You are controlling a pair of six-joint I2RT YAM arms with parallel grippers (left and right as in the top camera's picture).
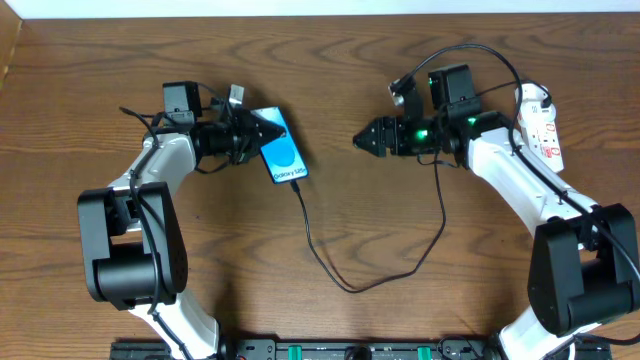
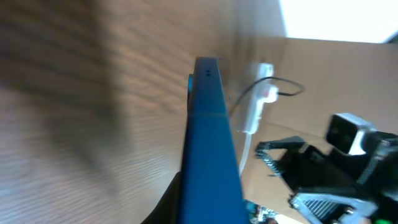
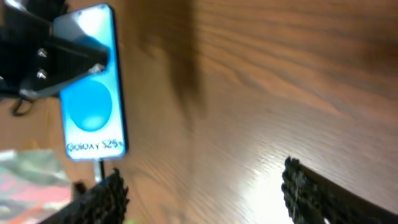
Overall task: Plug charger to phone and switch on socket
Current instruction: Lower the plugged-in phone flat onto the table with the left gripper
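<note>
- Your left tool is clenched on the upper end of the phone. The phone sits left of centre on the counter, screen up. I cannot tell whether it lies flat or is lifted a little.
- Your right tool is released, fingers spread with nothing between them. It is near the phone's right side but apart from it.
- The charger cable looks seated in the phone's lower end. It loops toward the front of the counter, then runs back under your right arm.
- Risk: if the left tool twists or drags the phone, the connector may bend or pull out.
- Risk: the power strip lies behind your right tool, beside its forearm. Swinging back to it could catch the cable and tug the phone.
- Risk: the red switches are small, so a spread tool may miss them or just shove the strip.
- Room: there is bare wood between the two tools and along the back. The cable loop takes up the front middle. The strip sits clear of the counter's edges.
</note>
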